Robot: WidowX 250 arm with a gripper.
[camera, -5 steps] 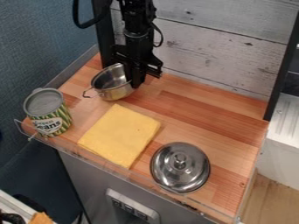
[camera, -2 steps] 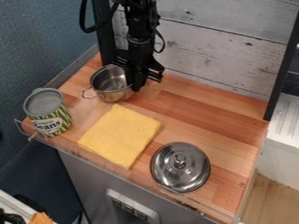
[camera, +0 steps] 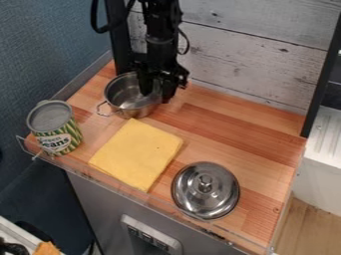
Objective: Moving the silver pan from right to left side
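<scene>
Fingers point(camera: 169, 92) now wide apart vs. narrow b4, w/ one over pan point(camera: 124, 94).

Pan point(camera: 122, 97), lid point(camera: 200, 196) glossy metal; napkin point(camera: 136, 154) matt cloth; counter point(camera: 233, 137) smooth wood

Soft, fairly bright light covers the counter point(camera: 246, 130) beneath the gripper point(camera: 157, 93). Small glints show on the pan point(camera: 121, 97) at its fingertips and on the lid point(camera: 202, 196), nearer the camera than the gripper.
</scene>
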